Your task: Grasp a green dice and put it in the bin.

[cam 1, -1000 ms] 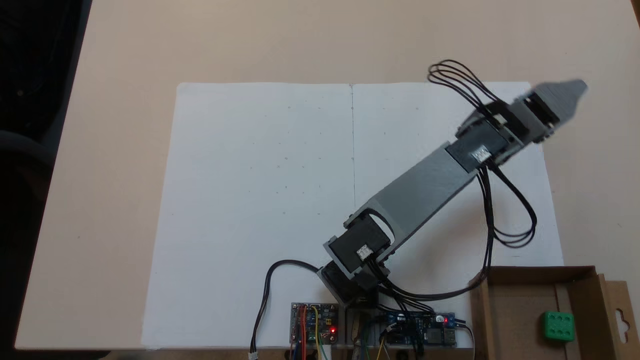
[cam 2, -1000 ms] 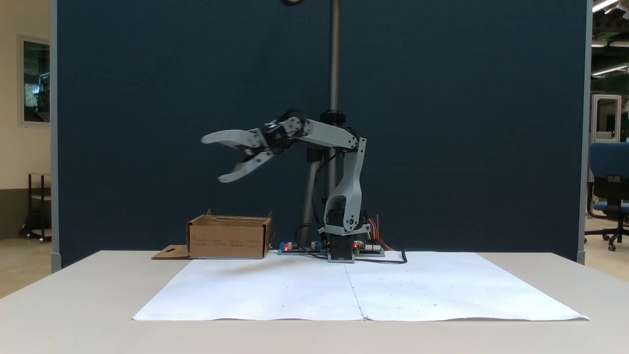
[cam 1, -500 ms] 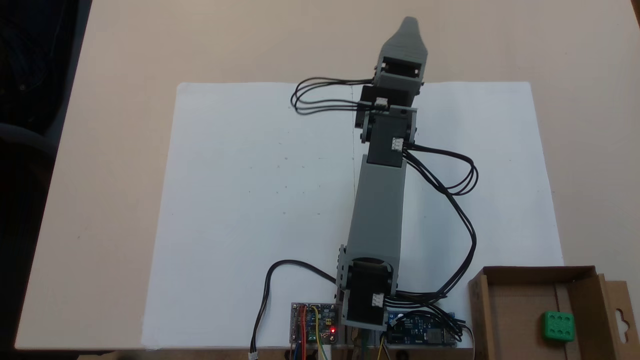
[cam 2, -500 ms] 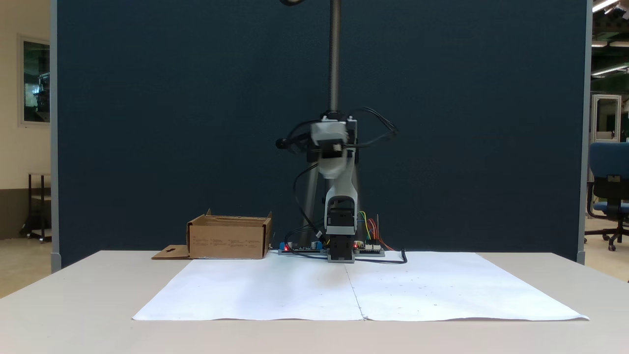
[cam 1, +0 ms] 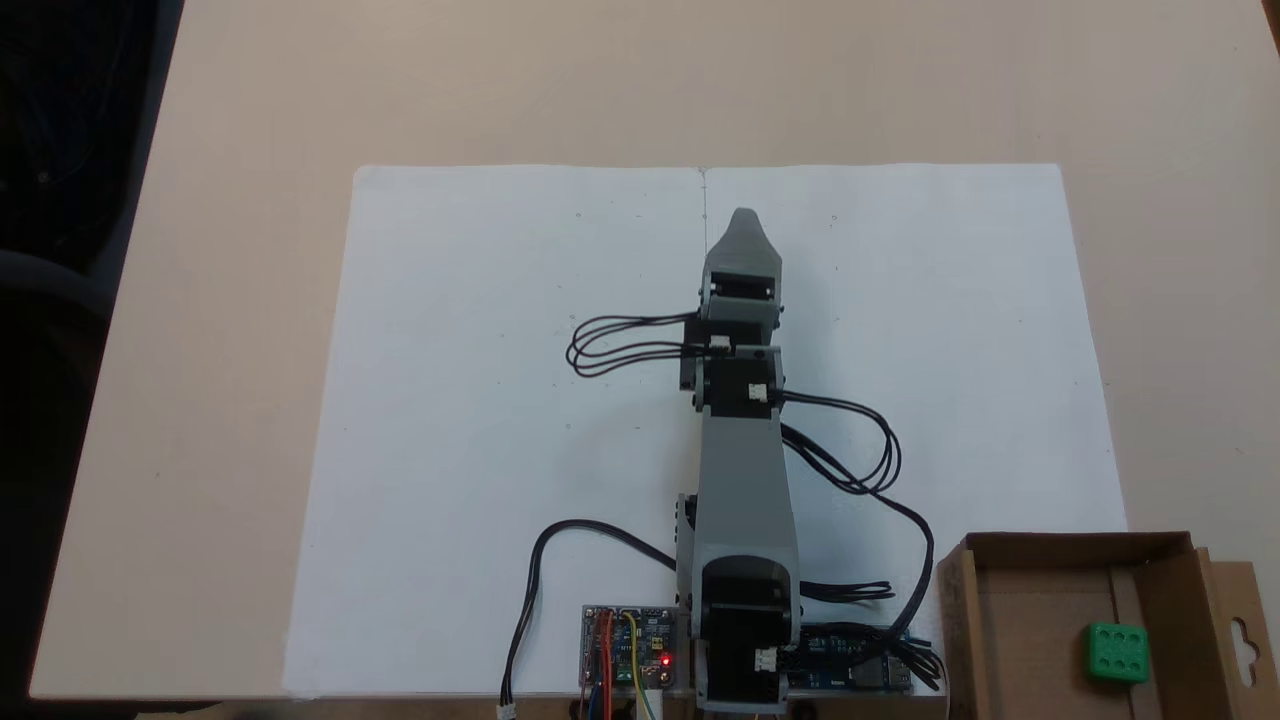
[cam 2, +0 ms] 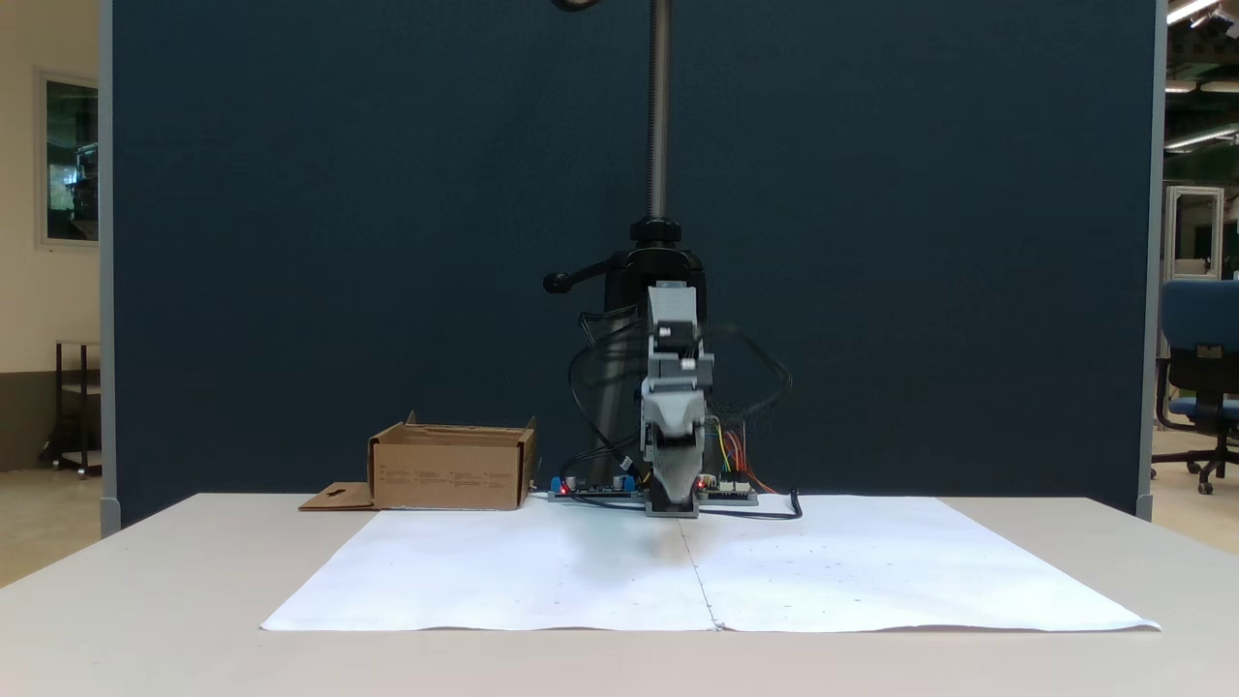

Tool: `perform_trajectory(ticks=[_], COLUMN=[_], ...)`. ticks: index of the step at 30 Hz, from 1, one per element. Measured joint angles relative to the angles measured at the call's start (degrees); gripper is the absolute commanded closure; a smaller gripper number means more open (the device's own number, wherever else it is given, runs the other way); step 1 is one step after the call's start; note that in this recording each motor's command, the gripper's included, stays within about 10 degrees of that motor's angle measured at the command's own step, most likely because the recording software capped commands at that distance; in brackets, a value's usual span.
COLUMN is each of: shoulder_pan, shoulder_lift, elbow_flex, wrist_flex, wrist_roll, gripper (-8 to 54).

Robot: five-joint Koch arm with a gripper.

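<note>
The green dice [cam 1: 1118, 652] already sits inside the bin [cam 1: 1040, 640], at the surface's near right corner in the view from above. The jaws [cam 1: 742, 222] point out over the middle of the white paper [cam 1: 500, 400], well apart from it. They are part open.

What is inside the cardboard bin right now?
The green dice sits inside the bin, six pips up, on the floor near the wall beside the flap. In the fixed view from the front, the bin's wall hides the inside.
</note>
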Motion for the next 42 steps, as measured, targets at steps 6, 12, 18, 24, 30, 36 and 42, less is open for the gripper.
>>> perform_trajectory(ticks=[6, 12, 18, 24, 30, 36, 42], shoulder_pan=[0.00, 0.00, -0.09, 0.00, 0.00, 0.00, -0.53], shoulder_lift=[1.49, 4.48, 4.92, 4.92, 4.92, 4.92, 4.92], elbow_flex=[13.27, 21.18, 24.52, 25.40, 25.66, 25.66, 25.66], wrist_flex=[-11.60, -23.29, -34.28, -42.19, -48.87, -49.66, -49.75], wrist_roll=[-0.88, -0.88, -1.23, -1.23, -1.23, -1.23, -1.23], gripper=[2.5, 2.4, 2.3, 2.0, 1.1, 1.2, 1.2])
